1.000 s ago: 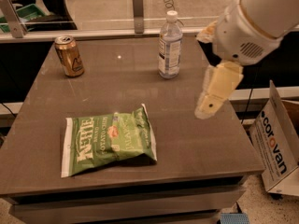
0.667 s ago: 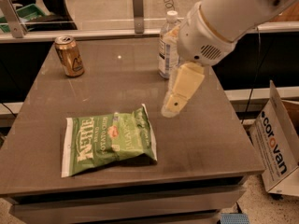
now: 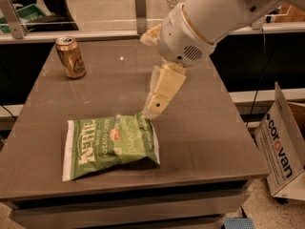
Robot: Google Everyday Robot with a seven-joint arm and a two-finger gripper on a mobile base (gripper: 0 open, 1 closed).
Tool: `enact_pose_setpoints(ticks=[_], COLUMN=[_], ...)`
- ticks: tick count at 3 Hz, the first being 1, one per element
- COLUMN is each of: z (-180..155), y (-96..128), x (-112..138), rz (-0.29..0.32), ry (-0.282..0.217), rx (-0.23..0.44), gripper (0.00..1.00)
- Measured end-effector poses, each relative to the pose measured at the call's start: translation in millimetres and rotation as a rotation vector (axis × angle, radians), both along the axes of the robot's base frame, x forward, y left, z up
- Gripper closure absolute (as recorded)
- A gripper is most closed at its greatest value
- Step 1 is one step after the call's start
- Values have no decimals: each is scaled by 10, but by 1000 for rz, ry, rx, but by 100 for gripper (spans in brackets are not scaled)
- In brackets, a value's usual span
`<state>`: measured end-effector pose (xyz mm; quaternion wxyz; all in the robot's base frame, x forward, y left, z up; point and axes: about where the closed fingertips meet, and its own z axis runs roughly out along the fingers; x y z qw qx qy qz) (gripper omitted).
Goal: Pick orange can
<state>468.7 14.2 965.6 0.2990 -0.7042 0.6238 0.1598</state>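
The orange can [image 3: 70,57] stands upright near the table's far left corner, orange-gold with a silver top rim and a pale emblem. My gripper [image 3: 153,108] hangs over the middle of the table with its pale fingers pointing down-left, just above the top right corner of the chip bag. It is well to the right of the can and nearer the front, and holds nothing that I can see. The clear water bottle is hidden behind my arm.
A green Kettle chip bag [image 3: 110,145] lies flat at the front left of the grey table [image 3: 205,128]. A cardboard Corovan box [image 3: 282,147] stands on the floor to the right. A glass partition runs behind the table.
My arm has swung left across the table, from the right side past the water bottle to the middle, and now covers the bottle. The can and the bag have not moved.
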Motion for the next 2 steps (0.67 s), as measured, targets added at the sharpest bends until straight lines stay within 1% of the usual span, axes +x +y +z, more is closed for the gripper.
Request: enact_pose_setpoints(ticks=[1, 2], z=[-82, -183], y=[183, 524], x=[243, 749], rz=[22, 48], ry=[-25, -66], rx=[24, 57], gripper=[0, 0])
